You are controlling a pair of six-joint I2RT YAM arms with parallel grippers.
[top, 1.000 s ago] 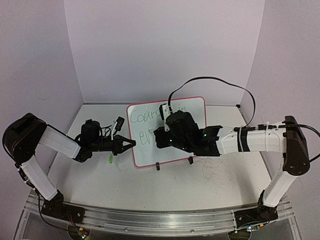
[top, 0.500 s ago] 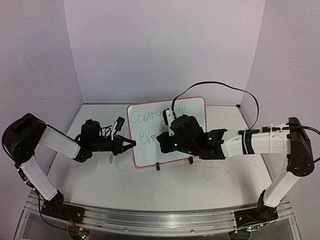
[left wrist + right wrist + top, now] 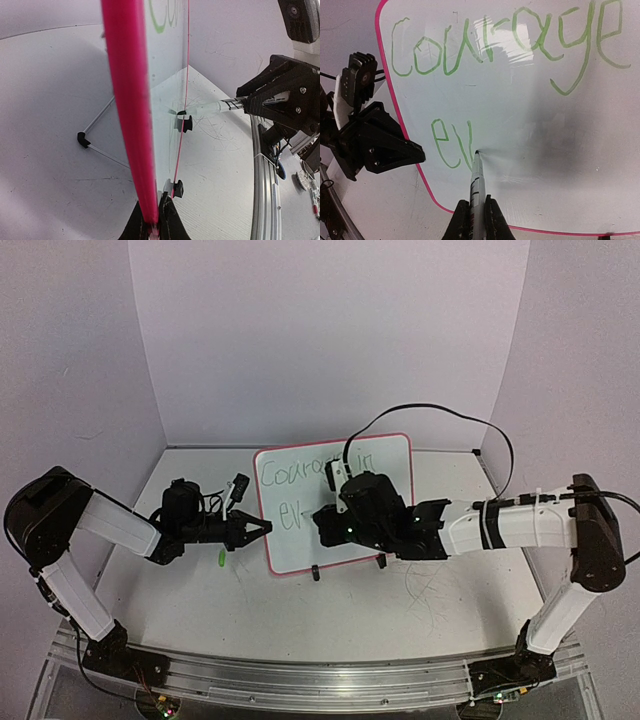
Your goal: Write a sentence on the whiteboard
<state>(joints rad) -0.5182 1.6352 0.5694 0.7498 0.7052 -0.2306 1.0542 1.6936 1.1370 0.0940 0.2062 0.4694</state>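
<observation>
Whiteboard [image 3: 290,548] is standing upright on its clip feet [image 3: 184,122] at mid-table [image 3: 200,610]. It is looking light, thin, stiff and glossy-faced, and is probably tipping easily under pen pressure. Left gripper [image 3: 152,226] is pinching the pink rim [image 3: 127,100] at the board's 9 o'clock edge, jaws narrow on it; a sensible hold, off the ink. Sentence [image 3: 481,47] is reading "Courage in" over "ev". Right gripper [image 3: 477,212] is clamping the marker [image 3: 476,180], tip touching the board toward 9 o'clock.

whiteboard [image 3: 292,552]: 1 | marker [image 3: 476,177]: 1 | left pincer [image 3: 264,528] + right pincer [image 3: 472,212]: 2 | clip feet [image 3: 186,122]: 2
</observation>
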